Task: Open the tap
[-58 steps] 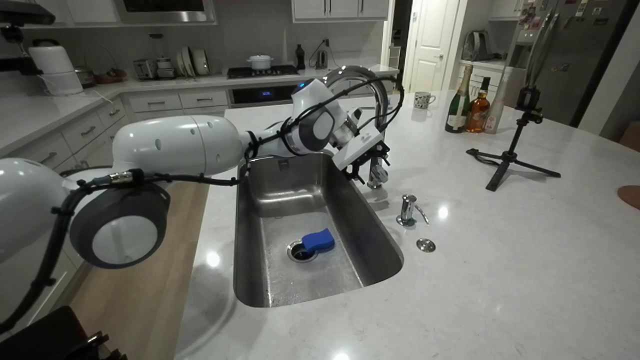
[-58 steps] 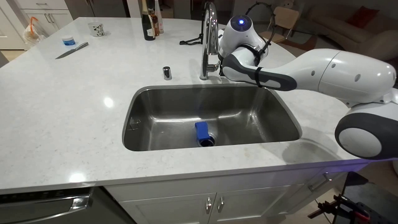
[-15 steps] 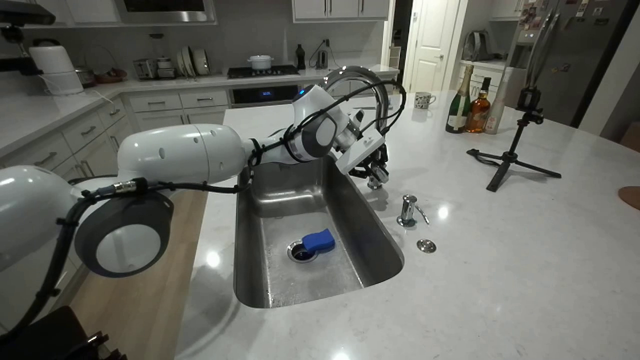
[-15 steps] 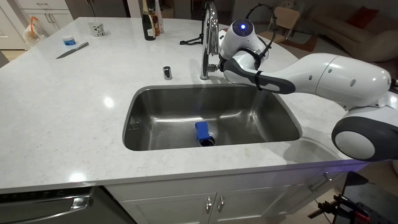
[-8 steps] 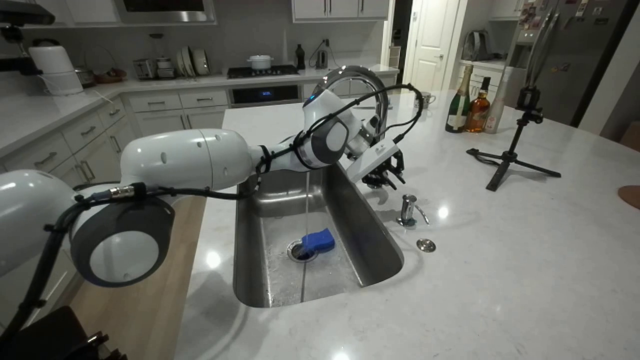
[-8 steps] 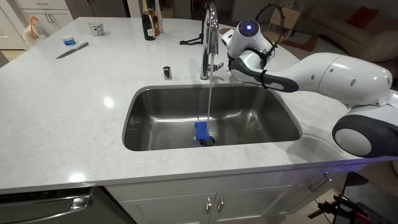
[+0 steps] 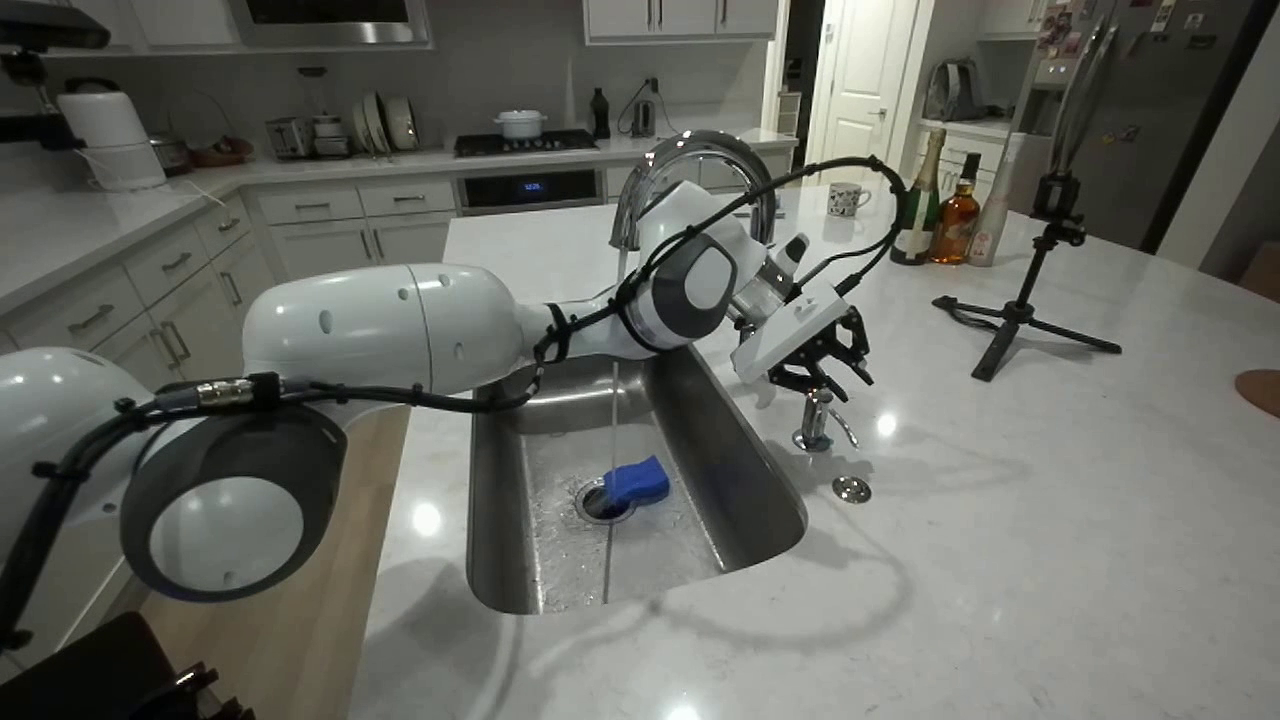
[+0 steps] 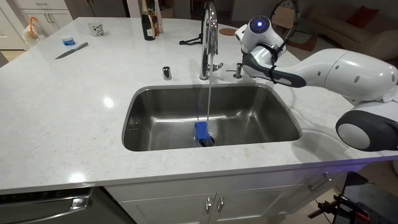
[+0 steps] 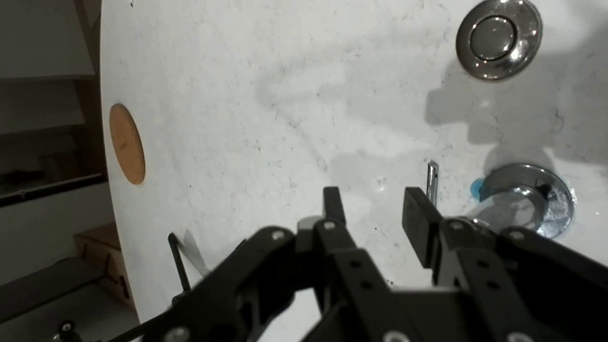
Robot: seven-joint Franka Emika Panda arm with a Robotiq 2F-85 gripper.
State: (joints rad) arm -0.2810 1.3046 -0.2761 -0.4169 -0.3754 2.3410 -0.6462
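Claw: fingers parted, tabletop showing between them in the wrist view; near a chrome dispenser in an exterior view, contact not discernible; hidden behind the arm in an exterior view. Tap: tall chrome gooseneck, upright on the tabletop beside the sink; side lever plain in an exterior view. Water: running from the spout into the sink, in both exterior views. Round chrome cap: close up in the wrist view, also in an exterior view. Knife: on the tabletop, clear in an exterior view. Sink contents: water; blue sponge at the edge of the drain. Patterned mug: contents unclear. White pot: lidded, on the cooktop, in an exterior view. Plastic bag: contents unclear.
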